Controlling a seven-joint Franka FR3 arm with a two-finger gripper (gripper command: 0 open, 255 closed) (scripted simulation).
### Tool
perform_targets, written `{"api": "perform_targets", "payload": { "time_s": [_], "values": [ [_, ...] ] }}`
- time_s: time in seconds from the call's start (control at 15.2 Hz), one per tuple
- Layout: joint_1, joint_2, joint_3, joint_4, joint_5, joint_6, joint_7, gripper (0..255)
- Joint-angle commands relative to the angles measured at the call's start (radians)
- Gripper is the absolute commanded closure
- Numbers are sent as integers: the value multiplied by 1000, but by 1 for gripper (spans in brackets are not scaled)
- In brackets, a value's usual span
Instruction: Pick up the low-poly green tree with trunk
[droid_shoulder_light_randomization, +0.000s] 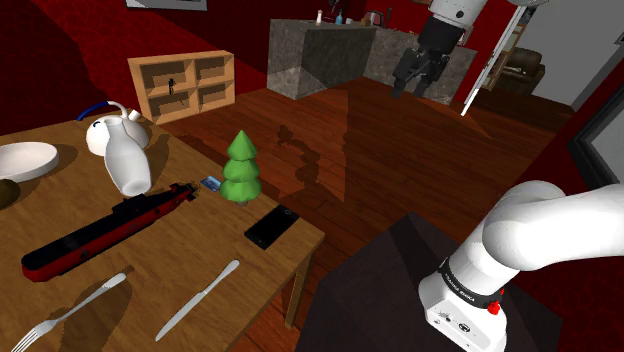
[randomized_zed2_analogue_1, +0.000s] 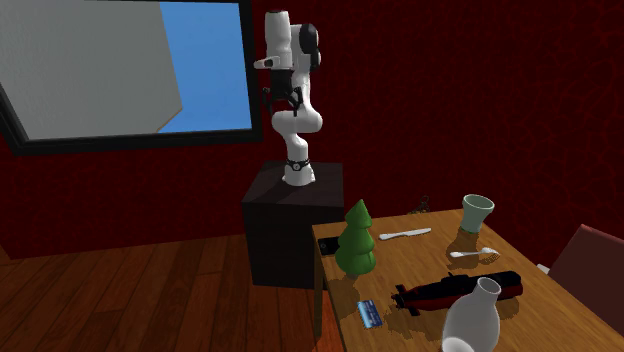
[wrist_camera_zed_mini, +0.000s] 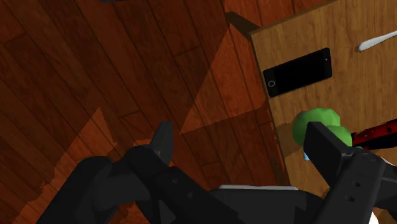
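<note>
The low-poly green tree (droid_shoulder_light_randomization: 241, 170) stands upright on the wooden table (droid_shoulder_light_randomization: 180, 262), close to the edge that faces the open floor. In the second exterior view the tree (randomized_zed2_analogue_1: 356, 240) is near the table corner closest to the stand. My gripper (droid_shoulder_light_randomization: 413, 90) hangs high over the floor, just beside the table and higher than the tree. In the wrist view the gripper (wrist_camera_zed_mini: 243, 145) is open with nothing between its fingers, and the tree (wrist_camera_zed_mini: 316, 125) shows from above, partly behind one finger (wrist_camera_zed_mini: 324, 147).
A black phone (droid_shoulder_light_randomization: 272, 227) lies beside the tree, with a small blue card (droid_shoulder_light_randomization: 211, 183) and a black-and-red submarine (droid_shoulder_light_randomization: 105, 233) behind it. A white bottle (droid_shoulder_light_randomization: 128, 160), teapot (droid_shoulder_light_randomization: 105, 130), bowl (droid_shoulder_light_randomization: 25, 160), knife (droid_shoulder_light_randomization: 198, 299) and fork (droid_shoulder_light_randomization: 65, 312) share the table.
</note>
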Motion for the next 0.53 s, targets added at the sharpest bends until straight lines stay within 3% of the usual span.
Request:
{"api": "perform_targets", "payload": {
  "time_s": [0.0,0.46],
  "values": [
    [0,0,0,0,0,0,0,0],
    [104,211,-147,-4,112,215,-276,0]
  ]
}}
